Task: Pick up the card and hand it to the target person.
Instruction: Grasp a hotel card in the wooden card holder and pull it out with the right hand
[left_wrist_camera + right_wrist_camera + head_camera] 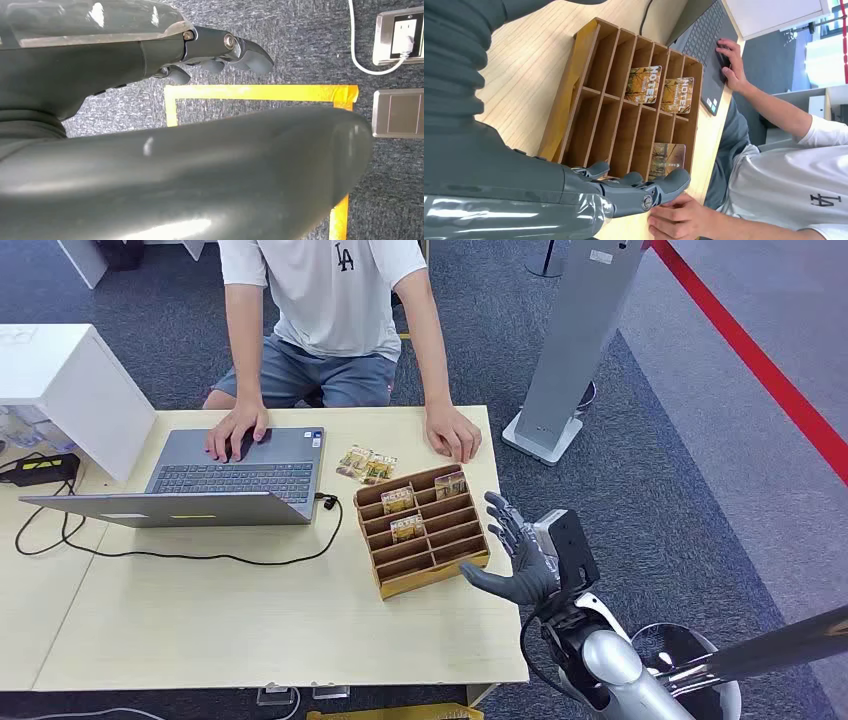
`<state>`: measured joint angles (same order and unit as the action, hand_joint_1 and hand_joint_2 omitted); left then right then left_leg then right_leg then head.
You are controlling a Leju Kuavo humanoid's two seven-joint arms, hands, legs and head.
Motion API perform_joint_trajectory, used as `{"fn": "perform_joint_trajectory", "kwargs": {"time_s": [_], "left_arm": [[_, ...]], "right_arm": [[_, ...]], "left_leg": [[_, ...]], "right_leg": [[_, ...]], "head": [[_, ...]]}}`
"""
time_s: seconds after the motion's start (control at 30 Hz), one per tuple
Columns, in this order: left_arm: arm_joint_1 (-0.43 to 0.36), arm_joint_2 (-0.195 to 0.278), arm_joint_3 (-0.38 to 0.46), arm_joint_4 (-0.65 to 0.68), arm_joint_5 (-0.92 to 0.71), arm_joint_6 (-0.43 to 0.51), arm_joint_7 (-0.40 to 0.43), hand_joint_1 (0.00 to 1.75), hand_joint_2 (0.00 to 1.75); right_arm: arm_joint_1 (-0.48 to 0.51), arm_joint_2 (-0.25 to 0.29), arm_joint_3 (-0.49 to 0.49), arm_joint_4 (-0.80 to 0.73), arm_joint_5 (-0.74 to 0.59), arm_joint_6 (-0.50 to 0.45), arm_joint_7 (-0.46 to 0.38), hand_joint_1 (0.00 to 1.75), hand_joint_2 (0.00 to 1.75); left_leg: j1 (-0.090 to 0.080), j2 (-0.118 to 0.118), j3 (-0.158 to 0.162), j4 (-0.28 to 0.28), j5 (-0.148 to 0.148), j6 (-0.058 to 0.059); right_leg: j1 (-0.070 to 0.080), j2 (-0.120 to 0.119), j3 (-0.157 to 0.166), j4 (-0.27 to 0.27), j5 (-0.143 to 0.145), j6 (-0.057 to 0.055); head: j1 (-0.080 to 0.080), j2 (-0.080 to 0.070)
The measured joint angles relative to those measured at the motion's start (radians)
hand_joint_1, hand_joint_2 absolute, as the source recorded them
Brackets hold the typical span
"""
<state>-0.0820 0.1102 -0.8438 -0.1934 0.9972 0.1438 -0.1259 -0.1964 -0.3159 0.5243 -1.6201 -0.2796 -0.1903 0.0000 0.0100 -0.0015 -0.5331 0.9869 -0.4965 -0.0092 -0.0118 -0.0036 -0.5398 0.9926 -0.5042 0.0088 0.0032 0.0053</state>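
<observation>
The right hand (522,558) is hovering just off the table's right edge, fingers spread and holding nothing, palm turned toward the wooden card rack (421,530). It is by far the nearer hand: the left hand (220,50) is hanging low over the carpet and a taped yellow outline, fingers extended and holding nothing that I can make out.

The table (250,630) is carrying an open laptop (235,475) on its left part, with a seated person (330,310) resting one hand on it and the other hand (452,432) on the far right of the tabletop, just beyond the rack.

The rack is sitting at a slant near the right edge, its long slots running across from the hand's side toward the laptop. Three cards are standing in it: one (450,484) in the far corner on the hand's side, one (398,499) a row nearer and further toward the laptop, one (407,528) toward the middle. Each is standing upright in its slot.

From the hand, the corner card is sitting ahead and slightly left, closest to the fingertips; I would guess the reach is going forward over the rack's near rows. A few loose cards (366,465) are lying flat beyond the rack.
</observation>
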Motion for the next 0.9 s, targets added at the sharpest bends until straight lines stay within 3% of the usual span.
{"fn": "perform_joint_trajectory", "kwargs": {"time_s": [0.9], "left_arm": [[0.0,0.0,-0.018,0.0,-0.01,-0.01,0.0,0.0,0.0]], "right_arm": [[0.022,-0.002,-0.003,-0.031,0.031,-0.035,0.013,0.0,1.75]], "left_leg": [[0.0,0.0,0.0,0.0,0.0,0.0]], "right_leg": [[0.0,0.0,0.0,0.0,0.0,0.0]], "head": [[0.0,0.0]]}}
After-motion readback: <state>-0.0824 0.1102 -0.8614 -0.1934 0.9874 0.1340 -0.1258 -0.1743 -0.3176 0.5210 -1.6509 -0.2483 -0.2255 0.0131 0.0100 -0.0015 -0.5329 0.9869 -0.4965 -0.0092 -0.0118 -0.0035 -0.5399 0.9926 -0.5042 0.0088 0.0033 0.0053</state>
